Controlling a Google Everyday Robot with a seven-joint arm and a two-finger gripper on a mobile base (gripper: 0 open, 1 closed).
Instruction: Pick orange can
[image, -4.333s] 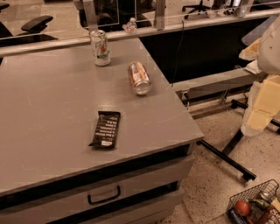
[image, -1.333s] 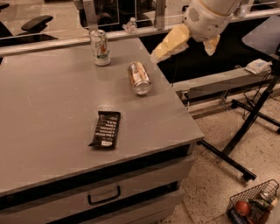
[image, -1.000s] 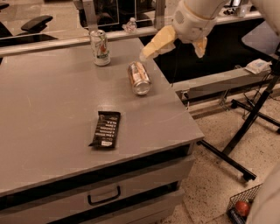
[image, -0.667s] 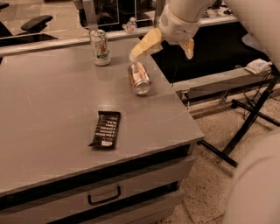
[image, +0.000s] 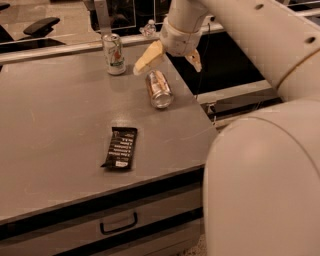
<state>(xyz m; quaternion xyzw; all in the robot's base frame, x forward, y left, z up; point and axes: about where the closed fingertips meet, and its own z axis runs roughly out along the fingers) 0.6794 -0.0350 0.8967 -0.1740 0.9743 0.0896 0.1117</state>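
The orange can (image: 159, 89) lies on its side on the grey table (image: 60, 130), near the table's right edge, its silver end facing the front. My gripper (image: 167, 61) hangs just above and behind the can, open, with one pale finger (image: 148, 58) to the can's left and the other (image: 194, 59) to its right. It holds nothing. My arm reaches in from the right and fills the right side of the view.
A white-silver can with green and red markings (image: 114, 53) stands upright at the back of the table, left of the gripper. A black snack bar (image: 120, 147) lies at mid-table. A small clear bottle (image: 149, 28) stands behind the table. A drawer with a handle (image: 118, 223) sits below.
My arm has swung in from the right and moved left and down, bringing the gripper from off the table to just above the orange can. The cans and the bar have not moved.
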